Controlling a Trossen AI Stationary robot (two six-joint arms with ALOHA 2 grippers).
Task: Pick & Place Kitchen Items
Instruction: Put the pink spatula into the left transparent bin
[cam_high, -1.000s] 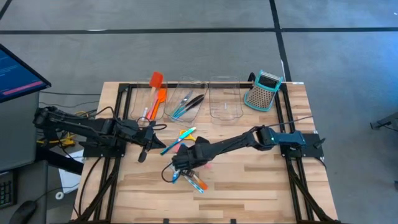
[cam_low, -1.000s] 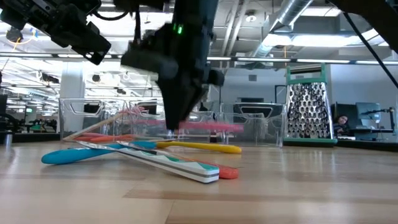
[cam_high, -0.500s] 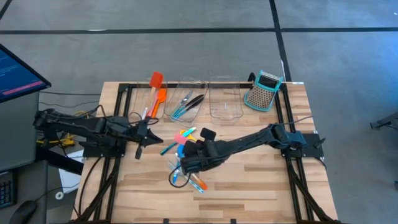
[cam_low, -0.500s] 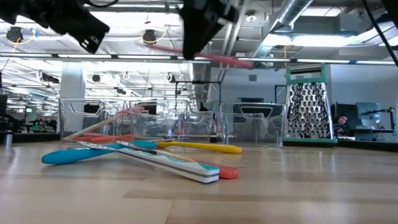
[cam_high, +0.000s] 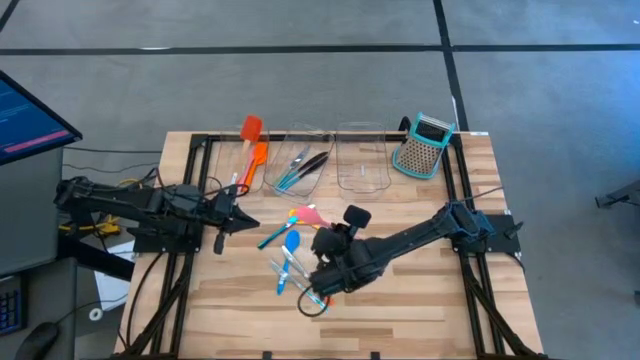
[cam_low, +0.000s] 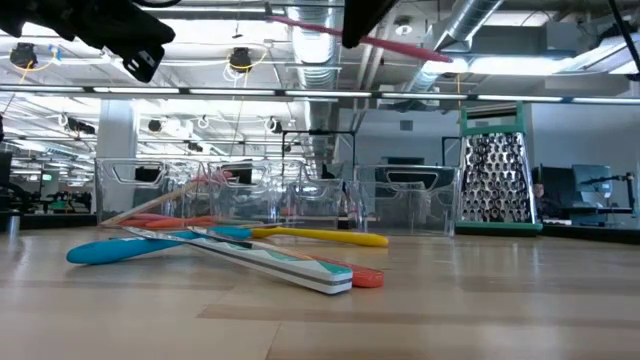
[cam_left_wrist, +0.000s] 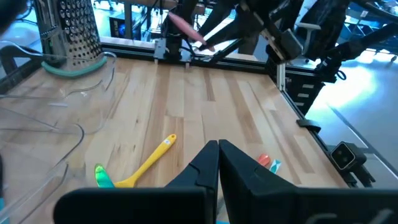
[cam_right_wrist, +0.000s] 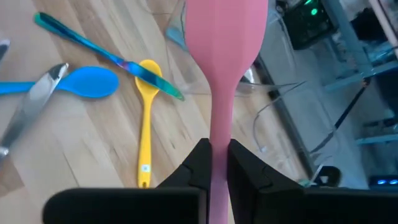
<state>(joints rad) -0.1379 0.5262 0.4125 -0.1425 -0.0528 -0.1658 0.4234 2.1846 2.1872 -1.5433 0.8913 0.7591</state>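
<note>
Right gripper (cam_right_wrist: 215, 163) clamps the pink spoon (cam_right_wrist: 225, 56) above the table (cam_high: 420, 305); left gripper (cam_left_wrist: 217, 163) closed, empty.

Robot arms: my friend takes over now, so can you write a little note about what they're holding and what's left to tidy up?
Right gripper: shut on the pink spatula, held in the air above the table middle.
Left gripper: shut, holding nothing, waiting over the table's left side.
Done: orange and red spatulas lie at the left bin; a few utensils lie in the middle bin. The right bin looks empty.
Left: yellow spoon, blue spoon and other loose utensils on the table, plus placing the pink spatula.
</note>
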